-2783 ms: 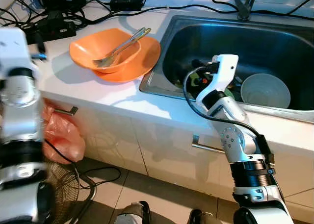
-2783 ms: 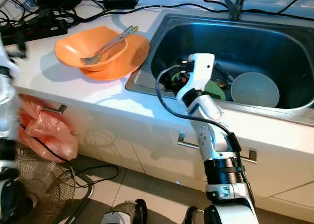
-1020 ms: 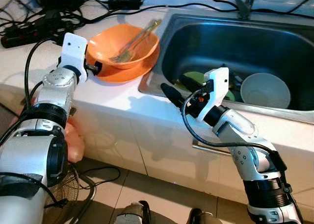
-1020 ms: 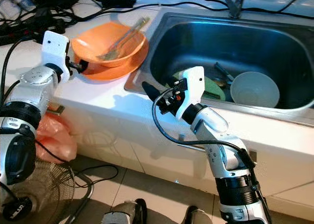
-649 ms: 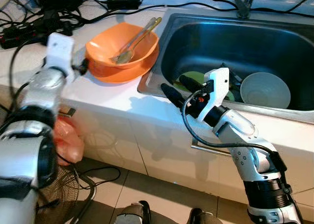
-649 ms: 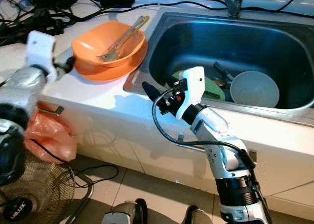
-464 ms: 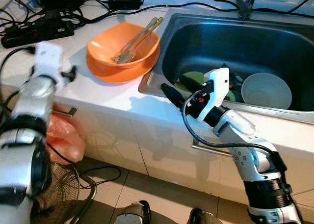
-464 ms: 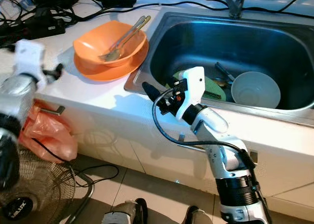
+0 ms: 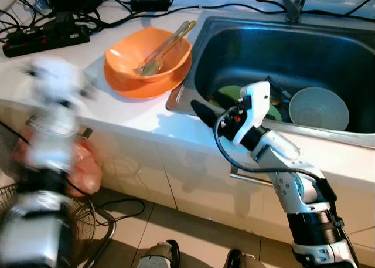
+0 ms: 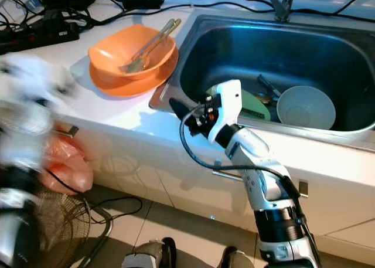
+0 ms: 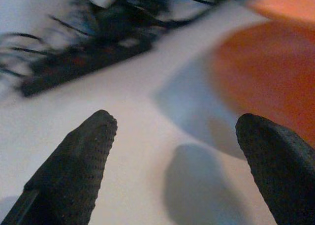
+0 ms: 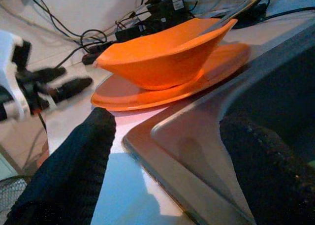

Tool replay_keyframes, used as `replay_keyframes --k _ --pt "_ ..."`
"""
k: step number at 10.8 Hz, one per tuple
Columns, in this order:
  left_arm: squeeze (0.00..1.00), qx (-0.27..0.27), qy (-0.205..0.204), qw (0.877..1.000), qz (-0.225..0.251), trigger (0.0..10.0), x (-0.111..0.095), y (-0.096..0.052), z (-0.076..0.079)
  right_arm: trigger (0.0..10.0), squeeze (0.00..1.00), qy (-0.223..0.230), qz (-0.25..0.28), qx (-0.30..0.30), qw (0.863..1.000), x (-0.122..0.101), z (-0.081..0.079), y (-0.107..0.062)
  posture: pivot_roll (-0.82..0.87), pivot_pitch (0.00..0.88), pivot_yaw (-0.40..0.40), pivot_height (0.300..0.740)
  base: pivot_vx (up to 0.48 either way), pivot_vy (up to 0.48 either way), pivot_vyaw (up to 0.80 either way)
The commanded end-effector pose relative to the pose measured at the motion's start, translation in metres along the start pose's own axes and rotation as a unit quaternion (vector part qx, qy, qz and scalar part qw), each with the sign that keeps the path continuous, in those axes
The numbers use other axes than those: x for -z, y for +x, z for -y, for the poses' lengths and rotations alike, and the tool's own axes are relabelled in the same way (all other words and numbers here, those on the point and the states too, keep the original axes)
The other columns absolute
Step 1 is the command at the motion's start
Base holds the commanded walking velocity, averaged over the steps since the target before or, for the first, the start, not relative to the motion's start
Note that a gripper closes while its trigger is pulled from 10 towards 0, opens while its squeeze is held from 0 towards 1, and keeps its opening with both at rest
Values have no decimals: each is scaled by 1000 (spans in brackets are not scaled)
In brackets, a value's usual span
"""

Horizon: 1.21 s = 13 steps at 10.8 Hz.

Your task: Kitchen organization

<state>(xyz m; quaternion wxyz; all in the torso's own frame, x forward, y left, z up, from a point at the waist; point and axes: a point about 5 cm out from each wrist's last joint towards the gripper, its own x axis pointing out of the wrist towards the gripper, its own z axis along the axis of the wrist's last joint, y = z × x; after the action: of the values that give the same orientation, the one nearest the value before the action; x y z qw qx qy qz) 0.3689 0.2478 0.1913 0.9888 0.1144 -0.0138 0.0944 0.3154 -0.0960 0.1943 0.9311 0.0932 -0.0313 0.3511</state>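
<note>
An orange bowl [image 9: 149, 56] rests on an orange plate [image 9: 126, 86] on the white counter, with a metal fork and spoon [image 9: 167, 44] lying in it. My right gripper [image 9: 212, 105] hovers open over the front left corner of the steel sink [image 9: 181, 98], empty; its wrist view looks along that rim [image 12: 197, 136] toward the bowl [image 12: 162, 62]. My left arm [image 9: 53, 104] is a blur at the counter's left edge. The left gripper [image 11: 177, 121] is open over bare counter, the orange plate [image 11: 256, 77] just beyond it.
In the sink lie a white bowl [image 9: 318, 108], a green plate [image 9: 231, 93] and some utensils. Power strips and cables [image 9: 47, 38] crowd the counter's back left. Below the counter hang a red plastic bag [image 9: 85, 168] and a drawer handle [image 9: 252, 177]; a fan [image 9: 88, 233] stands on the floor.
The left arm has drawn back from the orange plate toward the left and is now blurred with motion. The right gripper has stayed open at the sink corner, barely shifting.
</note>
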Motion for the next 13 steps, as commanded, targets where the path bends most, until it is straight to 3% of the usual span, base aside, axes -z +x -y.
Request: replay_keyframes --k 1,3,6,13 --pt "0 20 -2 1000 14 10000 -9 -1 3 10000 0 -3 7 10 1000 -2 2 1 117 137 114 740 0 0 0" --pt "0 53 23 996 68 10000 -25 -11 23 10000 0 1 23 44 999 -4 9 1 114 133 113 740 0 0 0" --pt "0 67 60 986 139 10000 -49 -24 39 10000 0 1 30 58 998 -5 12 3 111 127 109 740 0 0 0" --pt "0 77 63 987 123 10000 -43 -36 38 10000 0 0 30 63 998 -3 15 4 114 130 108 740 0 0 0"
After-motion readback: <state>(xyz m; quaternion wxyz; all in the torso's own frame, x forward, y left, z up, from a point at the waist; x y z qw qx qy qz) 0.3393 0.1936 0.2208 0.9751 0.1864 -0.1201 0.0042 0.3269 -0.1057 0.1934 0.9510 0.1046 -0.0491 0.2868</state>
